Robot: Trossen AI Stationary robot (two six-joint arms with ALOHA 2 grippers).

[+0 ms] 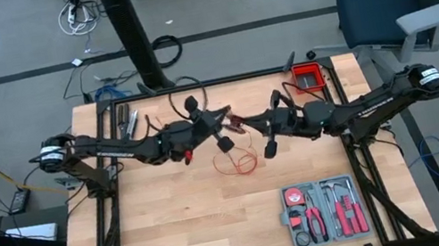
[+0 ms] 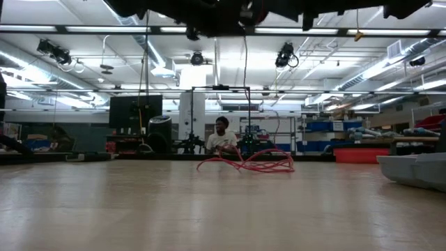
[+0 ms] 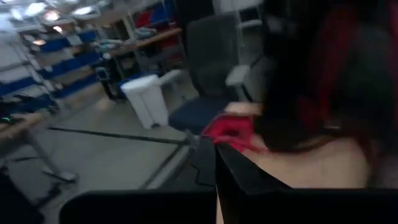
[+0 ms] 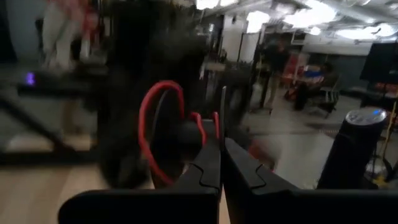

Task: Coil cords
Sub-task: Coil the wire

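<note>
The thin red cord lies mostly in a loose heap [image 1: 237,161] [image 2: 245,164] on the wooden table's middle. Part of it rises to my two grippers, which meet tip to tip high above it. My left gripper [image 1: 225,126] [image 3: 216,152] comes from the table's left and is shut. My right gripper [image 1: 254,123] [image 4: 222,140] comes from the right and is shut on the cord. In the right wrist view a red loop [image 4: 152,127] curves around the dark blur of my left gripper [image 4: 143,87]. My left gripper has a loop of the cord [image 4: 144,118] lying round it. Whether its shut fingers also pinch the cord I cannot tell, since its own wrist view does not show the place. My right gripper pinches a short bend of the cord [image 4: 215,121] between its two fingers, which lie level and come from the table's right. The cord is lifted here, and the rest of it lies slack on the table below.
A grey tool case [image 1: 323,211] [image 2: 418,171] with red-handled tools lies open near the front right. A red bin [image 1: 309,78] sits at the far right corner, and loose tools [image 1: 130,120] at the far left. A person [image 2: 221,138] sits beyond the table.
</note>
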